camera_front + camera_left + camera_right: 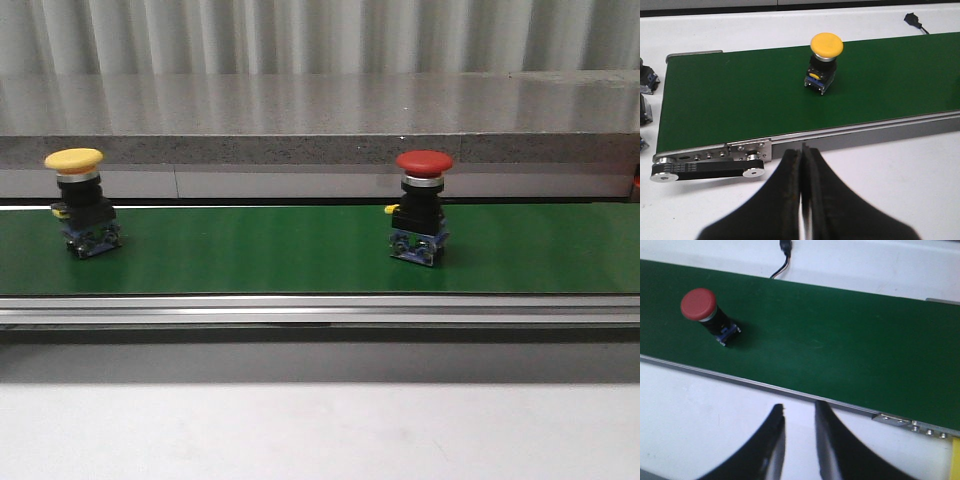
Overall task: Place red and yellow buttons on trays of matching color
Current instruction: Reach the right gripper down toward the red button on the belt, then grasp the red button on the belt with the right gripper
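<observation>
front view: green conveyor belt (250, 250) carries two upright buttons, well apart. yellow button (80, 202) at 9 o'clock on the belt; red button (421, 205) right of centre, toward 3 o'clock. left gripper (803, 150): fingers pressed together, nothing held, over the white table (900, 175) beside the belt frame. right gripper (799, 412): fingers slightly parted, nothing held, near the belt edge.

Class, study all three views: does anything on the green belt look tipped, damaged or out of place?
Nothing stands out. The yellow button and red button both stand upright on the green belt, well apart, with no visible damage.
</observation>
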Controlling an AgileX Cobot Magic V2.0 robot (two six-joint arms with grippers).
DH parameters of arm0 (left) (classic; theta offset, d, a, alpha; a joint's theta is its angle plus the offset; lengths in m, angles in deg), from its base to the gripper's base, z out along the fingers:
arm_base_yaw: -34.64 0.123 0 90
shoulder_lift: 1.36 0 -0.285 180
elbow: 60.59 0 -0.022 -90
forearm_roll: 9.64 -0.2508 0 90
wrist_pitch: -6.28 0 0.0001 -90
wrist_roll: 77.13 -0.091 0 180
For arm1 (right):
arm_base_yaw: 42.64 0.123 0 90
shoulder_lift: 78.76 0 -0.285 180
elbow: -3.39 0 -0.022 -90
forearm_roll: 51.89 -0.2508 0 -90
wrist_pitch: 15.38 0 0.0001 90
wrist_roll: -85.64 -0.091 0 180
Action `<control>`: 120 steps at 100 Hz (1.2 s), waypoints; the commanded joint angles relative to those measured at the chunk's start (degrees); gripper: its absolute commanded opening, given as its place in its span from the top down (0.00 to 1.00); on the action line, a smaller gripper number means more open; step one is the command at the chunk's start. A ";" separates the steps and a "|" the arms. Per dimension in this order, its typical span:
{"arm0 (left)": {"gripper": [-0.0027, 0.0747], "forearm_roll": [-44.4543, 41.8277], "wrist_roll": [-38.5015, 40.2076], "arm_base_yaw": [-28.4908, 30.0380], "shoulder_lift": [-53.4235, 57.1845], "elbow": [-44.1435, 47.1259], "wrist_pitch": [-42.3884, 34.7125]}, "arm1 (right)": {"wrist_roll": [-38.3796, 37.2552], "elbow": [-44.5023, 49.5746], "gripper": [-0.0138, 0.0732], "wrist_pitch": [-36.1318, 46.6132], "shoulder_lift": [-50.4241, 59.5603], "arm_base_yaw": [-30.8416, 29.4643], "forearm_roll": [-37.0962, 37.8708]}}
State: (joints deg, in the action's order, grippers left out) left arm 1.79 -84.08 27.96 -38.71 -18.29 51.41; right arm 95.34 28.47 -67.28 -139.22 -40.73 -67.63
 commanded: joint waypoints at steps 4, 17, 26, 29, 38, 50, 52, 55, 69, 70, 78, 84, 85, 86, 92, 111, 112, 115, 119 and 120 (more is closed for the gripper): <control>0.99 1.25 -0.08 -0.50 -0.21 -1.39 -3.95 | 2.72 -4.33 0.33 0.97 -4.35 1.05 -2.56; 0.99 1.25 -0.08 -0.50 -0.21 -1.39 -3.95 | 4.92 -6.42 0.24 1.01 -9.58 2.68 -2.74; 0.99 1.25 -0.08 -0.50 -0.21 -1.39 -3.95 | 4.92 -8.42 0.24 -0.20 -13.13 4.15 -3.23; 0.99 1.25 -0.08 -0.50 -0.21 -1.39 -3.95 | 4.92 -9.39 0.24 -0.92 -14.65 4.78 -3.23; 0.99 1.25 -0.08 -0.50 -0.21 -1.39 -3.95 | 5.10 -12.22 0.24 -4.39 -18.92 6.18 -3.23; 0.99 1.25 -0.08 -0.50 -0.21 -1.39 -3.95 | 5.29 -17.33 0.24 -9.69 -24.33 7.73 -3.23; 0.99 1.25 -0.08 -0.50 -0.21 -1.39 -3.95 | 5.34 -17.84 0.24 -10.49 -25.20 7.88 -3.23; 0.99 1.25 -0.08 -0.50 -0.21 -1.39 -3.95 | 5.50 -19.08 0.24 -11.60 -26.33 8.15 -3.23; 0.99 1.25 -0.08 -0.50 -0.21 -1.39 -3.95 | 7.50 -22.81 0.24 -14.32 -31.22 8.69 -3.23; 0.99 1.25 -0.08 -0.50 -0.21 -1.39 -3.95 | 7.63 -22.96 0.24 -14.32 -31.45 8.69 -3.23; 0.99 1.25 -0.08 -0.50 -0.21 -1.39 -3.95 | 7.84 -24.27 0.24 -13.06 -33.69 8.69 -3.18; 0.99 1.25 -0.08 -0.50 -0.21 -1.39 -3.95 | 7.90 -24.71 0.24 -11.04 -34.95 8.69 -3.18; 0.99 1.25 -0.08 -0.50 -0.21 -1.39 -3.95 | 7.90 -24.75 0.24 -10.53 -35.20 8.69 -3.18; 0.99 1.25 -0.08 -0.50 -0.21 -1.39 -3.95 | 8.02 -24.72 0.24 -10.31 -35.31 8.69 -3.18; 0.99 1.25 -0.08 -0.50 -0.21 -1.39 -3.95 | 9.08 -24.72 0.24 -8.98 -36.54 8.69 -3.18; 0.99 1.25 -0.08 -0.50 -0.21 -1.39 -3.95 | 12.05 -24.72 0.24 -6.55 -39.78 8.69 -3.18; 0.99 1.25 -0.08 -0.50 -0.21 -1.39 -3.95 | 12.05 -24.72 0.24 -6.40 -39.87 8.69 -3.18; 0.99 1.25 -0.08 -0.50 -0.21 -1.39 -3.95 | 12.05 -24.72 0.25 -5.81 -40.29 8.63 -3.18; 0.99 1.25 -0.08 -0.50 -0.21 -1.39 -3.95 | 12.12 -24.72 0.28 -5.53 -40.70 8.58 -3.18; 0.99 1.25 -0.08 -0.50 -0.21 -1.39 -3.95 | 12.12 -24.72 0.29 -5.40 -40.86 8.58 -3.18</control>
State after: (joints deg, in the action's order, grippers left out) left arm 1.79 -84.12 27.96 -38.71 -18.29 51.31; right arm 106.47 5.61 -74.79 -181.40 -32.13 -69.60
